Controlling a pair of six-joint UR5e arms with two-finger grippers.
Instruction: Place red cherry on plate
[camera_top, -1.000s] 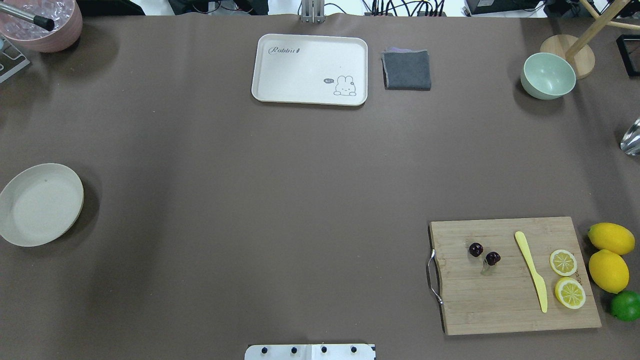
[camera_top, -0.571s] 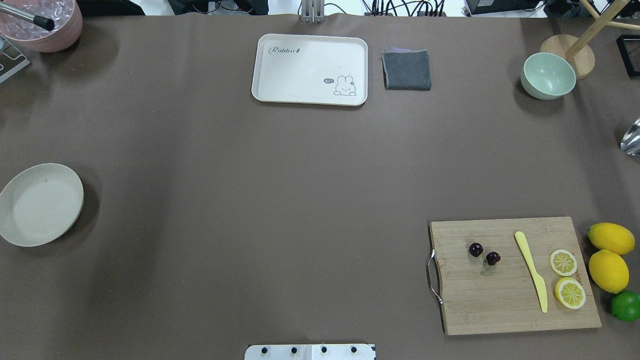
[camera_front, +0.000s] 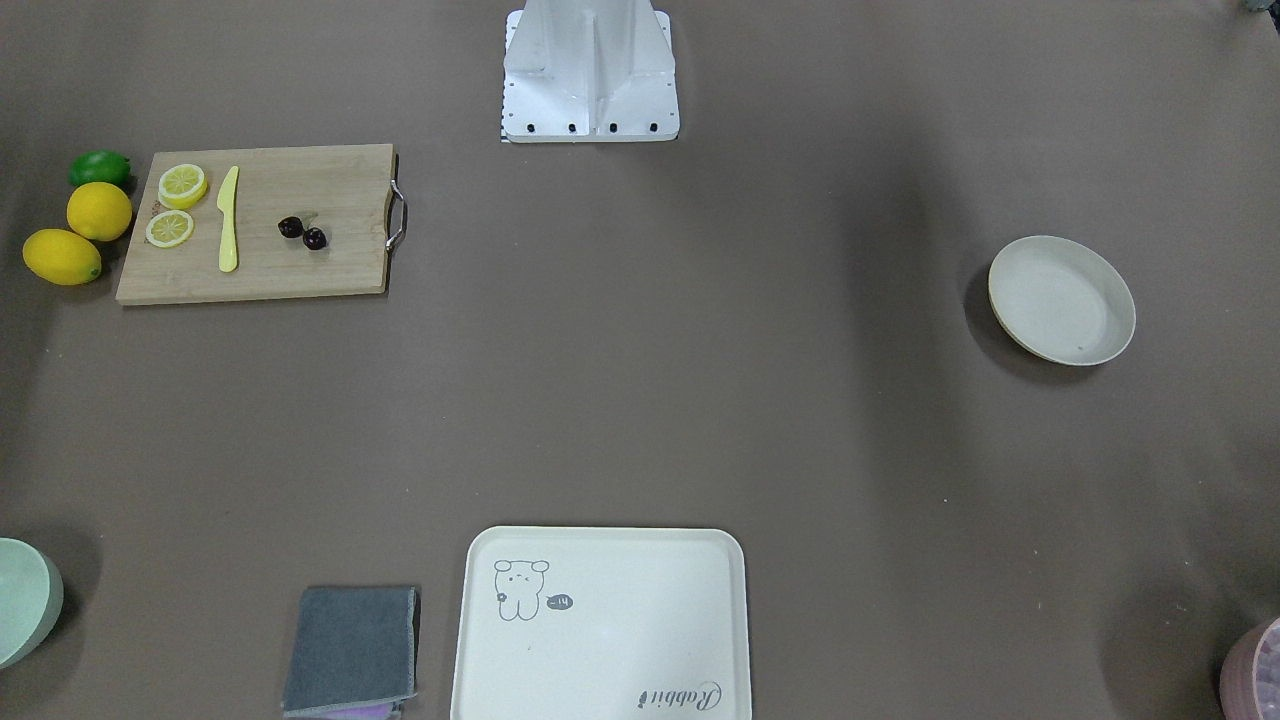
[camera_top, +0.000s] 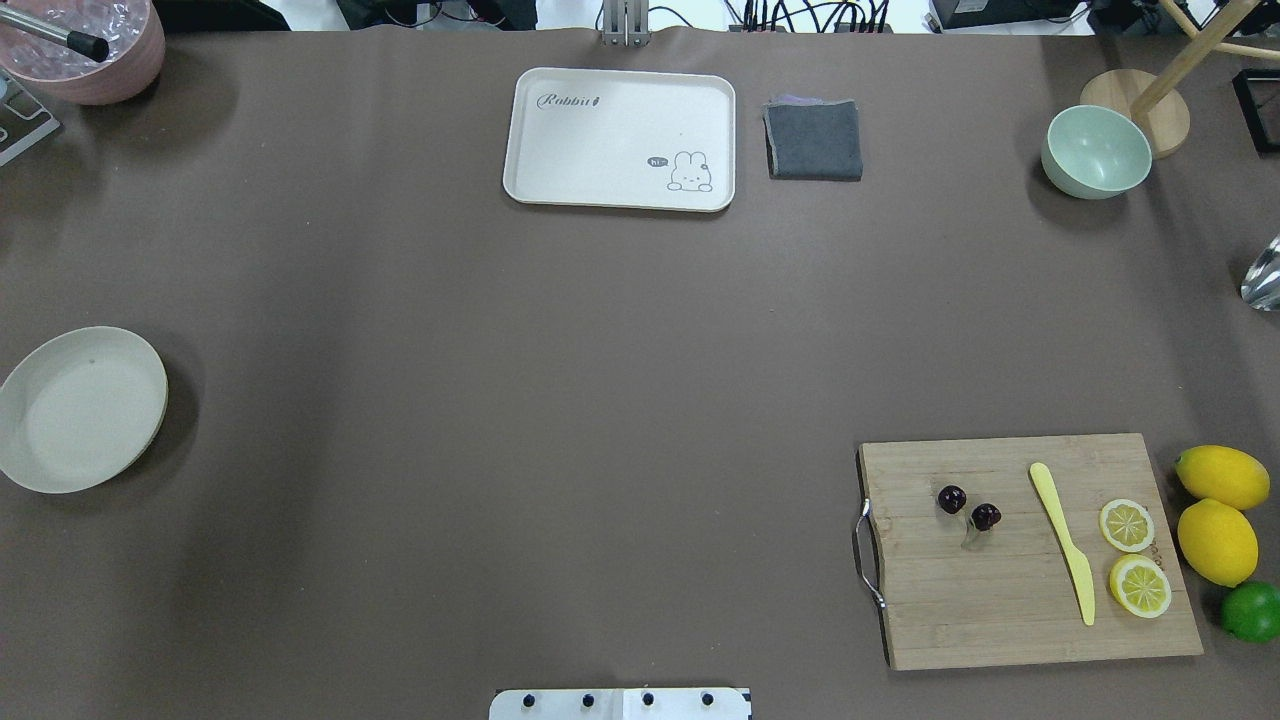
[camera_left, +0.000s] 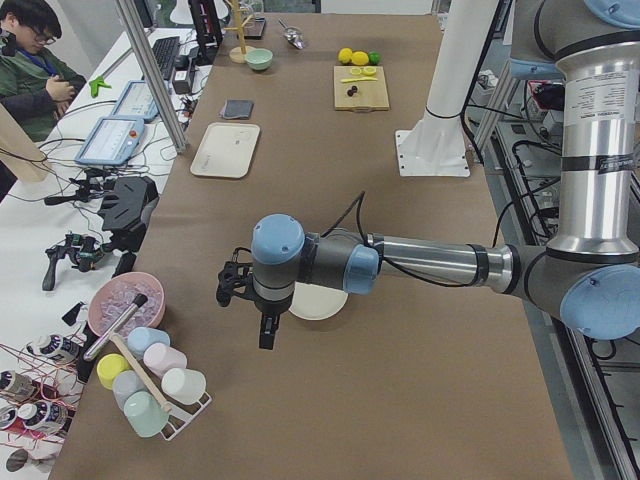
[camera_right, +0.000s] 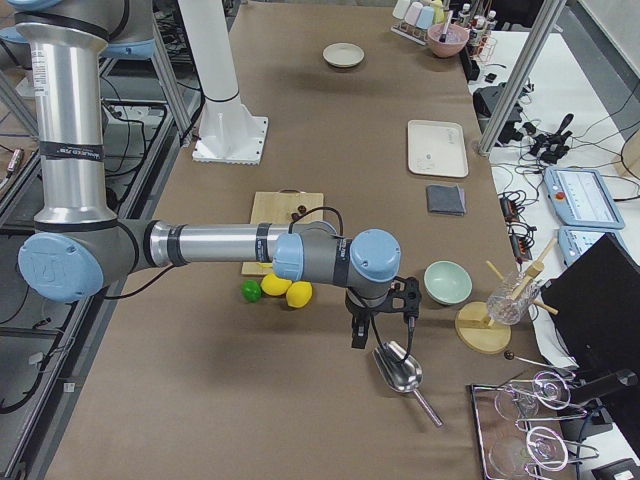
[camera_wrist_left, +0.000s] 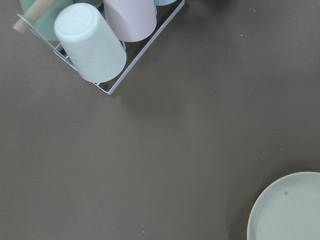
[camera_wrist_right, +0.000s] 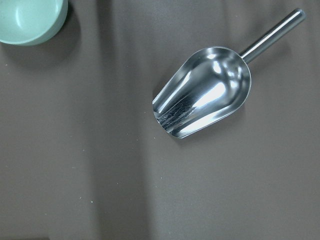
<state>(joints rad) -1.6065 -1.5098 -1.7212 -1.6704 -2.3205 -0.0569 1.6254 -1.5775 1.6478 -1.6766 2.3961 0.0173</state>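
Observation:
The red cherry (camera_top: 952, 498), two dark glossy fruits on one stem, lies on the wooden cutting board (camera_top: 1000, 600) at the near right; it also shows in the front-facing view as the cherry (camera_front: 315, 238). The off-white plate (camera_top: 80, 410) rests at the table's left edge, its rim in the left wrist view as the plate (camera_wrist_left: 290, 210). The left gripper (camera_left: 267, 335) hangs just beyond the plate at the table's left end. The right gripper (camera_right: 358, 335) hangs past the lemons at the right end, over a steel scoop (camera_wrist_right: 205, 92). Both grippers are empty, but I cannot tell whether either is open or closed.
On the board lie a yellow knife (camera_top: 1062, 540) and two lemon slices (camera_top: 1127, 524); two lemons (camera_top: 1217, 540) and a lime (camera_top: 1252, 610) sit beside it. A rabbit tray (camera_top: 620, 138), grey cloth (camera_top: 813, 140) and green bowl (camera_top: 1095, 150) stand at the back. A cup rack (camera_wrist_left: 100, 45) stands beyond the plate.

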